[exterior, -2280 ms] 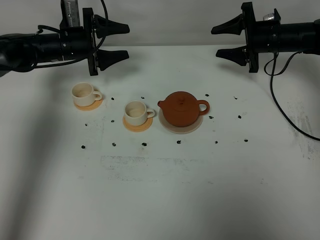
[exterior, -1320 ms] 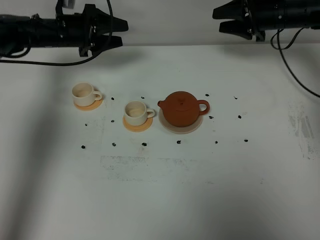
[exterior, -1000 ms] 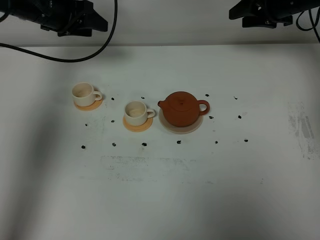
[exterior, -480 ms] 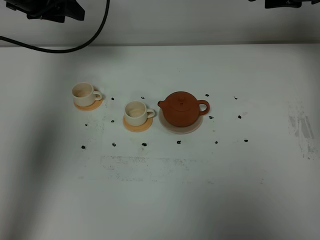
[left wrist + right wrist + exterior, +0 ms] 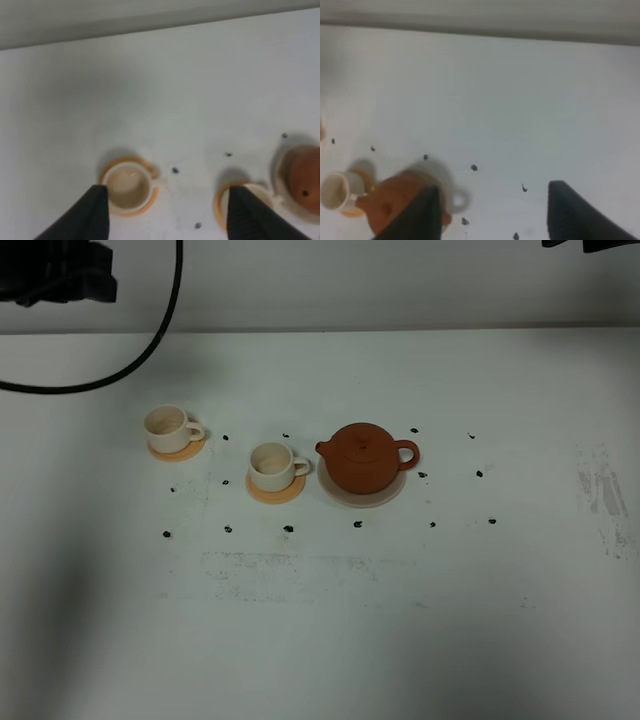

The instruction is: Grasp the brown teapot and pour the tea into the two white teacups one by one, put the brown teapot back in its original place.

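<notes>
**Teapot sitting on its disc, both grippers hanging open over the far side**

Nearest the camera, the white table [image 5: 330, 640] is showing a faint smudged patch. A little farther in, small black specks [image 5: 288, 529] are dotting it. Beyond them the brown teapot [image 5: 362, 458] is sitting upright on the pale beige disc [image 5: 385, 498]. Its lid is on, its spout is pointing at the cups and its loop handle is facing right in the exterior view. Just beside the spout, not touching it, the middle teacup [image 5: 270, 466] is standing on an orange coaster [image 5: 285, 493]. The left teacup [image 5: 168, 427] is standing slightly farther back on a second orange coaster [image 5: 190, 451].

At the far edge the left arm [image 5: 55, 275] is showing in the corner, with a black cable [image 5: 150, 350] looping down from it. Only a sliver of the right arm [image 5: 600, 244] is showing. The left gripper [image 5: 166, 190] is hanging high at the far left corner, fingers spread wide and gripping nothing. The right gripper [image 5: 494, 187] is hanging over the table by the teapot, likewise spread and gripping nothing.
</notes>
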Action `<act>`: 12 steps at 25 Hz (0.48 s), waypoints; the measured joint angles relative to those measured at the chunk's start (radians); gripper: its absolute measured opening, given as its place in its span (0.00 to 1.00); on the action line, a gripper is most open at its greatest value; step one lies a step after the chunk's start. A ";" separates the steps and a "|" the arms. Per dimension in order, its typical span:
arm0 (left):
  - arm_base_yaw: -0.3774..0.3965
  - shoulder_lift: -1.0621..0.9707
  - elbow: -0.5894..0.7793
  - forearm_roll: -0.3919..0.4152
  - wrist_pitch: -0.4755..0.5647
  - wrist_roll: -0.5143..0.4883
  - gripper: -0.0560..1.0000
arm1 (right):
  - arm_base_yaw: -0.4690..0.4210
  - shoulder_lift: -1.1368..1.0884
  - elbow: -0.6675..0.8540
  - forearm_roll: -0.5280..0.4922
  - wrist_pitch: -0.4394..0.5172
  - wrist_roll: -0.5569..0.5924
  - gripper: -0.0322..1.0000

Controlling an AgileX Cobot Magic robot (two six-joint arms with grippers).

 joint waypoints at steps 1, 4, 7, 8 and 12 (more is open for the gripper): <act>0.000 -0.034 0.053 0.010 -0.028 0.000 0.56 | 0.008 -0.019 0.020 -0.002 -0.016 0.000 0.51; 0.000 -0.142 0.187 0.046 -0.125 -0.001 0.56 | 0.036 -0.090 0.087 0.013 -0.100 -0.005 0.51; 0.000 -0.264 0.291 0.112 -0.199 -0.037 0.56 | 0.060 -0.159 0.166 0.022 -0.185 -0.024 0.51; 0.000 -0.309 0.319 0.134 -0.210 -0.059 0.56 | 0.066 -0.174 0.196 0.023 -0.208 -0.031 0.51; 0.000 -0.470 0.408 0.222 -0.177 -0.128 0.56 | 0.087 -0.237 0.335 0.023 -0.321 -0.051 0.51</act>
